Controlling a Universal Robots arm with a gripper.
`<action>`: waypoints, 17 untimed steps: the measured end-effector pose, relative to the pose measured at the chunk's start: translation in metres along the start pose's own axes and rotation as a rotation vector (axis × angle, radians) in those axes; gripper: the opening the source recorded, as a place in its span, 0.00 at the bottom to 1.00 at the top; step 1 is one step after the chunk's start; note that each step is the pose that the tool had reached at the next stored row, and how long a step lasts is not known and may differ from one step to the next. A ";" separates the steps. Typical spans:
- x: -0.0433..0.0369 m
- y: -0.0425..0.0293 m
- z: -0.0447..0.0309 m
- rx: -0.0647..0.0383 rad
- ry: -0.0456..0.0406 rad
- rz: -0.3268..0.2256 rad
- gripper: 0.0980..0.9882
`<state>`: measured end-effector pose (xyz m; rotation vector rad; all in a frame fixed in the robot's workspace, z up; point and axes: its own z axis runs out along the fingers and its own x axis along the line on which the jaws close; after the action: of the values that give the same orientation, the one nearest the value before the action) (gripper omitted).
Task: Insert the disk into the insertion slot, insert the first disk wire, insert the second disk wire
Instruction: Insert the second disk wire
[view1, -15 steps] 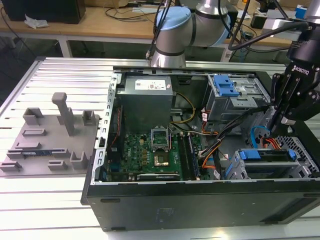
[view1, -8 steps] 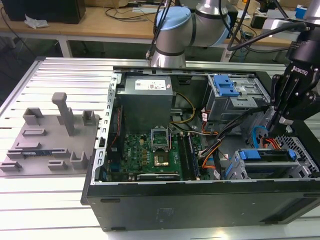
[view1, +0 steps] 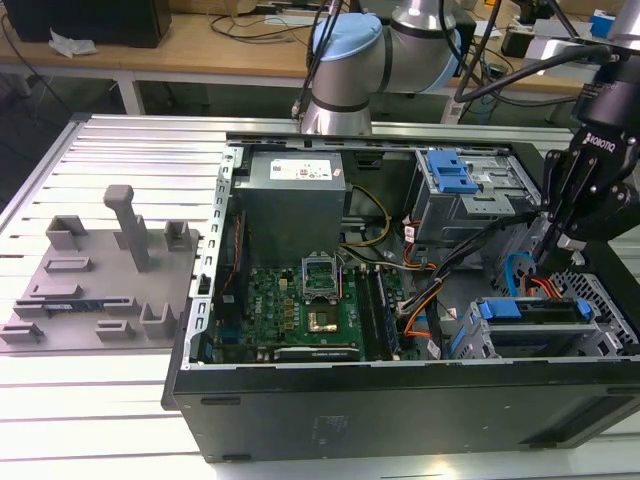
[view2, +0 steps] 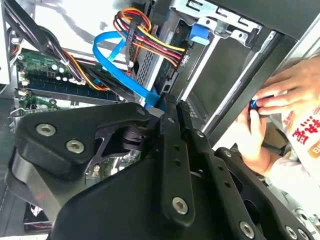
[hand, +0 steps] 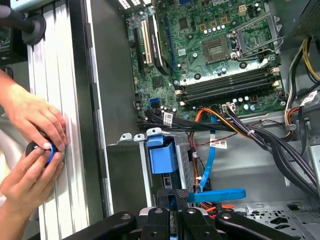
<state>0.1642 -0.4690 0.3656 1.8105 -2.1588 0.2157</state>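
One slip threatens: the gripper (hand: 175, 199), clenched on the second disk wire (hand: 216, 195), may bend its plug if misaligned.

Ribbed aluminium table (view1: 120, 140), wooden benches (view1: 200, 45) with cables (view1: 260, 25) behind, under bright overhead light.

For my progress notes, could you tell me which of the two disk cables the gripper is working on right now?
The flat blue cable: the gripper sits at its plug end, while the orange-red wire bundle runs clear of it.
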 end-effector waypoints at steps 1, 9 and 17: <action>0.0009 0.0005 0.0005 0.006 -0.0082 0.001 0.07; 0.0227 0.0026 0.0087 0.030 -0.0591 0.005 0.07; 0.0324 0.0028 0.0128 0.073 -0.1177 0.000 0.07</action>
<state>0.1548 -0.5027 0.3646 1.9079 -2.2579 0.1948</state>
